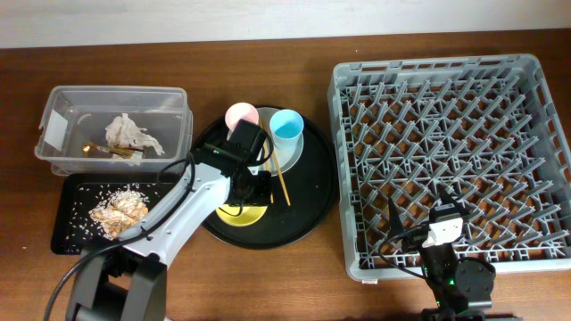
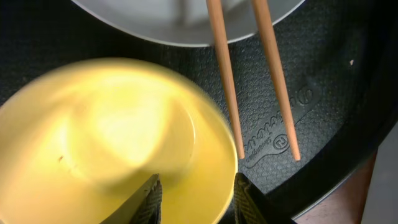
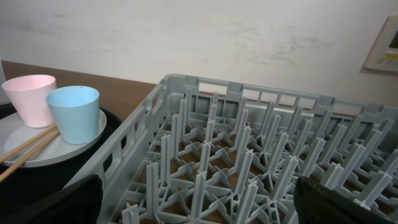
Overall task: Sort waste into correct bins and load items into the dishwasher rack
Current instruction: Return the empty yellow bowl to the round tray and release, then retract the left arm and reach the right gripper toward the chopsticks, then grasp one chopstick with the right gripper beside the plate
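1. The wooden chopsticks [image 1: 279,178] lie side by side. Their long axis runs from the far side of the tabletop toward the near side, and the near ends lean a little toward the dishwasher rack [image 1: 446,134].
2. Their far ends rest on the pale round plate [image 2: 155,18], and their near tips lie on the large round black tray [image 1: 312,192].
3. The yellow bowl [image 2: 112,143] sits upright on that same tray, just beside the chopstick tips and apart from them.
4. We see the left hand [image 2: 198,202] spread over the bowl's rim, with one finger above the inside and the other just outside the edge. It holds nothing, and we cannot tell whether it touches the bowl.
5. The right hand [image 3: 196,186] is spread wide and empty, above the rack's near edge.
6. The pink cup [image 1: 241,116] and the light blue cup [image 1: 287,127] stand upright side by side on the plate.
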Controlling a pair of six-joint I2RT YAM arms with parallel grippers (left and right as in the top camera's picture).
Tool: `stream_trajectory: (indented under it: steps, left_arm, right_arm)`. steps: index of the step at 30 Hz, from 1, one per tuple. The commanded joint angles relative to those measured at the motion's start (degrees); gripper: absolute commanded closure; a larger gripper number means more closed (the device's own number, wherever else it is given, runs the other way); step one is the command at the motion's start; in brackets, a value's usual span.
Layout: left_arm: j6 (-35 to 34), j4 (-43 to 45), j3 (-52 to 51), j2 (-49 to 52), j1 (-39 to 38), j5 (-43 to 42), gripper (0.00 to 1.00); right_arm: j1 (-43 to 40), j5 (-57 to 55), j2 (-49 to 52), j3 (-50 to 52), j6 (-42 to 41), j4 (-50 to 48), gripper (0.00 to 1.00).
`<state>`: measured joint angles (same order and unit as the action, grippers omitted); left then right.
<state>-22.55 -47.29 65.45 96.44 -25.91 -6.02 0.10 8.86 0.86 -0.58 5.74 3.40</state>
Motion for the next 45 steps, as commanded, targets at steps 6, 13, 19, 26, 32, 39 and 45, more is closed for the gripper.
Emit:
stream_trajectory:
  steps: [6, 13, 19, 26, 32, 39, 45]
  left_arm:
    - [4.2, -14.5, 20.8, -6.4, 11.2, 1.1, 0.63]
    - [4.2, -26.5, 26.5, -20.2, 27.4, 1.8, 0.07]
    - [1.5, -29.3, 26.5, -23.1, 33.9, 10.5, 0.01]
    - [1.4, -30.2, 26.5, -22.9, 45.3, 6.0, 0.01]
    - [1.4, -30.2, 26.5, -22.9, 45.3, 6.0, 0.01]
    - [1.4, -30.2, 26.5, -22.9, 45.3, 6.0, 0.01]
    - [1.4, -30.2, 26.5, -22.9, 45.3, 6.0, 0.01]
  right_arm:
    - [0.3, -0.3, -0.3, 0.3, -0.6, 0.3, 0.02]
    - [0.3, -0.1, -0.3, 0.3, -0.7, 0.3, 0.02]
    - [0.3, 24.8, -0.3, 0.3, -6.8, -2.9, 0.02]
    - [0.3, 19.7, 11.0, -19.5, -18.9, 9.5, 0.02]
    - [5.9, 18.5, 61.2, -72.1, -16.4, 55.5, 0.02]
    - [27.8, 31.9, 94.7, -90.6, -18.5, 51.9, 0.02]
    - [36.1, 22.1, 110.4, -90.6, -24.7, 44.4, 0.85]
